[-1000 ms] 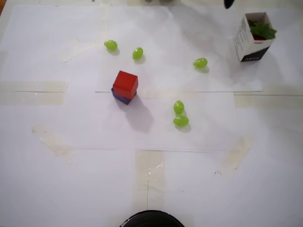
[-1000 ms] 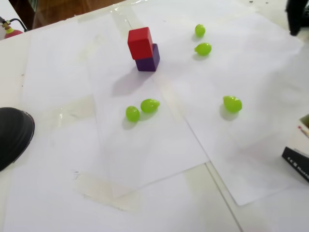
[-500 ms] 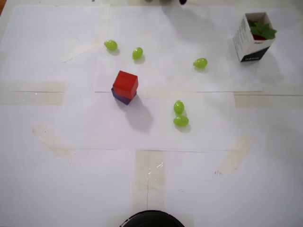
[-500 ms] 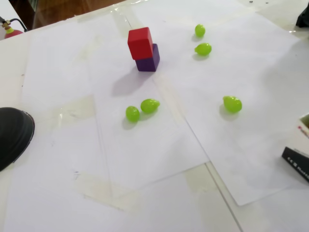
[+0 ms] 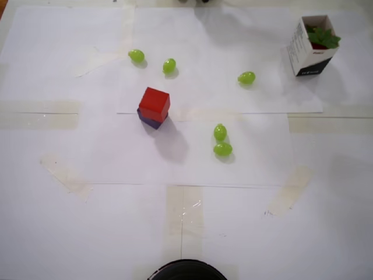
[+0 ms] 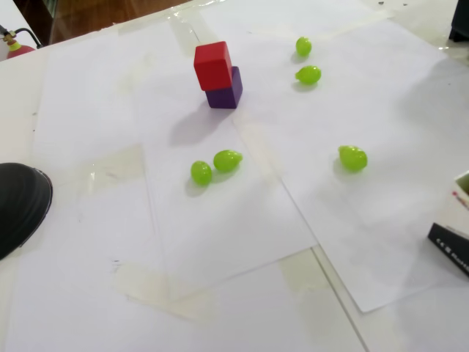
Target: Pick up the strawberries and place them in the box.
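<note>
The white box (image 5: 303, 49) with a black band at its base stands at the far right of the overhead view. Green leafy tops (image 5: 324, 37) and a bit of glossy red (image 5: 317, 45) show inside its mouth, so strawberries lie in it; how many, I cannot tell. No strawberry lies on the table. In the fixed view only the box's lower corner (image 6: 453, 246) shows at the right edge. The gripper's dark tips just show at the overhead view's top edge; a dark part (image 6: 462, 22) shows at the fixed view's top right edge.
Several green grapes lie on the white paper, among them a touching pair (image 5: 221, 142) and one (image 5: 246, 77) near the box. A red cube (image 5: 154, 104) sits on a purple block (image 5: 149, 121). A black round object (image 5: 186, 272) is at the near edge.
</note>
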